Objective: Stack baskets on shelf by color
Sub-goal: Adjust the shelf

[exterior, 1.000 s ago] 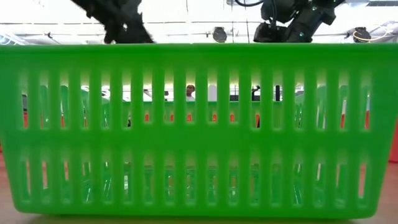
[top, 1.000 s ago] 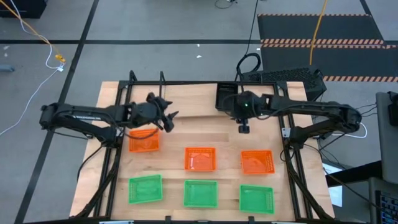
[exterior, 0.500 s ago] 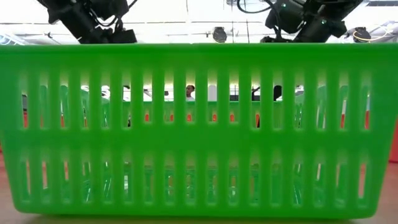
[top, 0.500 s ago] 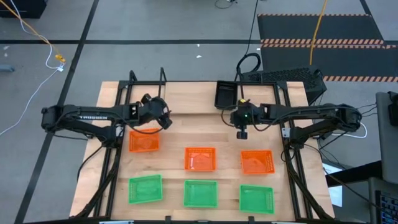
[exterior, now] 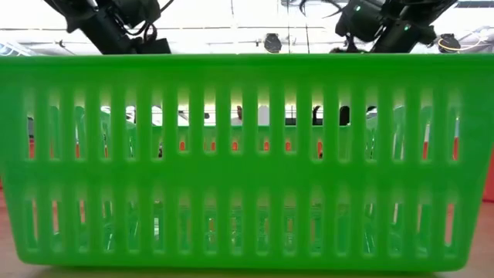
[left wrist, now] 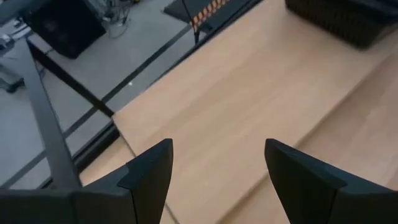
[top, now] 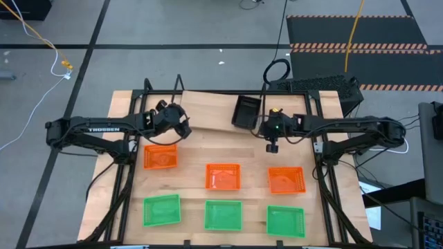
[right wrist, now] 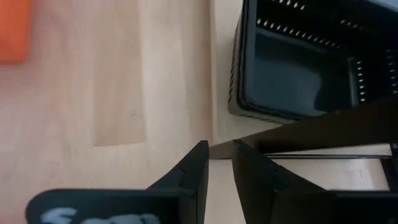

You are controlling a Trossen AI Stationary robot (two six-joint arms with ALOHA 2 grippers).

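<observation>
Pale wooden tabletop (top: pixel 201 149) carried 3 orange mesh baskets (top: pixel 223 176) mid-table and 3 green ones (top: pixel 223 215) along the near edge, none stacked. 1 black basket stack (top: pixel 246 113) sat tilted at the far edge on a pale wooden board, so sorting looked barely begun. Left gripper (top: pixel 177 126) hovered wide open and empty; right gripper (top: pixel 271 146), fingers nearly together, held the black slotted plastic

Left end effector (left wrist: pixel 214 168) gapes wide; right end effector (right wrist: pixel 217 163) is nearly closed.
</observation>
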